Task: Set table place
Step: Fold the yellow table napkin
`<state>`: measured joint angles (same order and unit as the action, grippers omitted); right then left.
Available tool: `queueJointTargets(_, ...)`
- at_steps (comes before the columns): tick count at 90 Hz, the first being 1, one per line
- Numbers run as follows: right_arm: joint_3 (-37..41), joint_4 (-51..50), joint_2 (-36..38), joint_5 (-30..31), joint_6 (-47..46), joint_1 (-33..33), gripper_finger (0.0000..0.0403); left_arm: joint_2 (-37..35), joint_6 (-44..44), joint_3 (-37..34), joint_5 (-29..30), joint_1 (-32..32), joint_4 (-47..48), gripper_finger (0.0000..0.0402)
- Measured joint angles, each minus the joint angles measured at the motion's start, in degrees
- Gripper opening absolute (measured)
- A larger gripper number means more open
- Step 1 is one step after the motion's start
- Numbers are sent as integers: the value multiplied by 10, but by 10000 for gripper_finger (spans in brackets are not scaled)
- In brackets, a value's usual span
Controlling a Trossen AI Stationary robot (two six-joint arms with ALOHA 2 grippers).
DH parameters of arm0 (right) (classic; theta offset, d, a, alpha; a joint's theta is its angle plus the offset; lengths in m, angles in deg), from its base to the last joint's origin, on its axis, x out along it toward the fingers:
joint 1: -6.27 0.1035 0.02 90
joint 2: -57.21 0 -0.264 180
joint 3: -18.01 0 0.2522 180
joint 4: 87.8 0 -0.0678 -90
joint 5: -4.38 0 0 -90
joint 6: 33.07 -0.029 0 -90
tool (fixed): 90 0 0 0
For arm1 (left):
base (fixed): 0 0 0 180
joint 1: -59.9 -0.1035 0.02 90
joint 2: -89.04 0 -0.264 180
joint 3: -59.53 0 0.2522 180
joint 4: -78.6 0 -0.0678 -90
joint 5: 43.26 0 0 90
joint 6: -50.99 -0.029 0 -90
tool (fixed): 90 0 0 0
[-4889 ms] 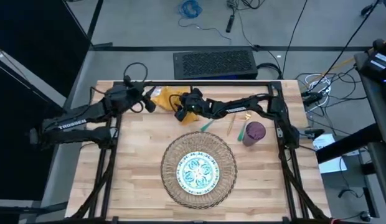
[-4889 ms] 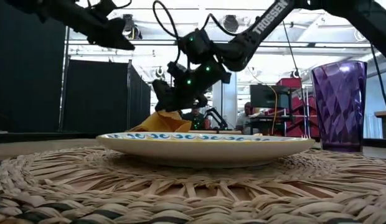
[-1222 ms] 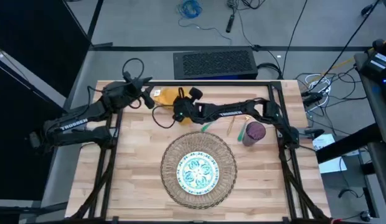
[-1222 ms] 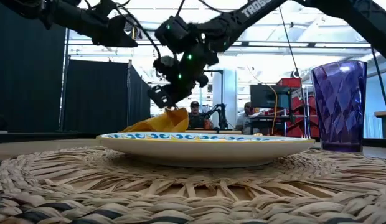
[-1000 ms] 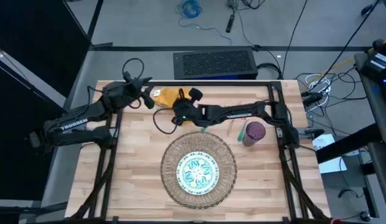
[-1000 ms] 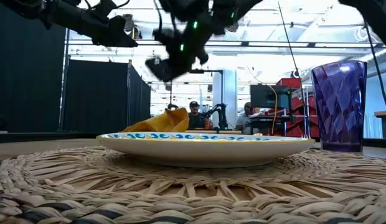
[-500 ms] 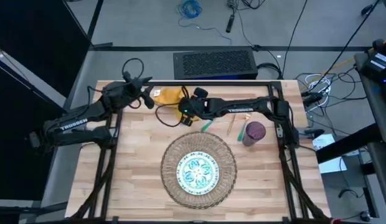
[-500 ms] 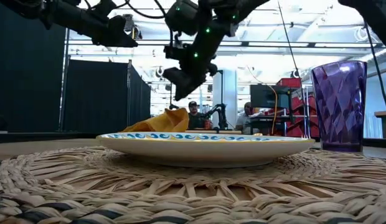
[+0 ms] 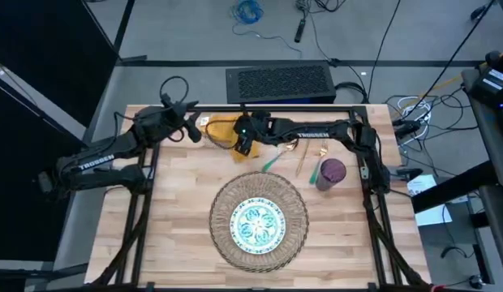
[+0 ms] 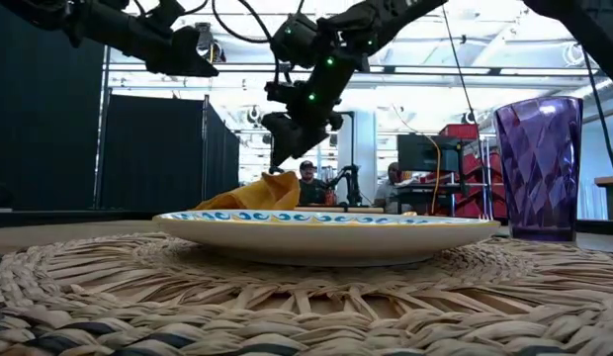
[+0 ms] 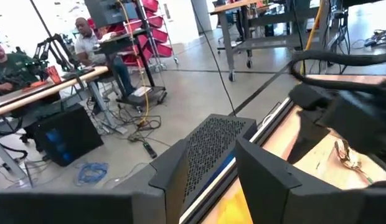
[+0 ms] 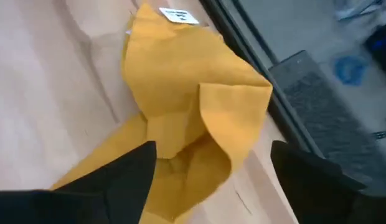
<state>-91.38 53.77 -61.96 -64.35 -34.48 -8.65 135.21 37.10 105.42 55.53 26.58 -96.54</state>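
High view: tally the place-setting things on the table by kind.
Woven mat: 1
Plate: 1
Napkin: 1
Purple cup: 1
Cutlery pieces: 3 that I can tell apart
Total: 7

Light wood plank table (image 9: pixel 170 219). Round straw mat (image 9: pixel 294 212) at centre front, blue-green patterned plate (image 9: pixel 257 225) on it. Crumpled yellow napkin (image 9: pixel 220 128) near back edge. Purple cup (image 9: pixel 331 173) upright, right of mat; gold cutlery (image 9: pixel 303 160) beside it.
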Motion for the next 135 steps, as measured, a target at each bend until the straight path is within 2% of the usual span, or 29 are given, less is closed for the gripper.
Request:
queueJointTargets(23,0,-11,-26,-32,-4,-21,303,0,0,0,0,0,0,121)
queueJointTargets(35,1,-3,-37,11,-19,-23,302,0,0,0,0,0,0,121)
queueJointTargets(52,0,2,-38,16,-44,-39,292,0,0,0,0,0,-1,121)
queueJointTargets(65,0,-5,-38,13,-75,-58,233,0,0,0,0,0,0,121)
queueJointTargets(74,0,-15,-38,-3,-82,-66,145,0,0,0,0,0,0,121)
queueJointTargets(81,0,-15,-38,-38,-78,-70,49,0,0,0,0,0,0,121)
queueJointTargets(85,0,-10,-38,-51,-65,-68,21,0,0,0,0,0,0,121)
queueJointTargets(96,0,6,-38,-72,-64,-59,3,0,-1,0,0,0,0,121)
queueJointTargets(111,-8,26,-33,-112,-69,-42,0,0,-1,0,0,0,-1,121)
queueJointTargets(135,-106,-17,-22,-111,-28,-1,0,0,-4,0,0,0,0,121)
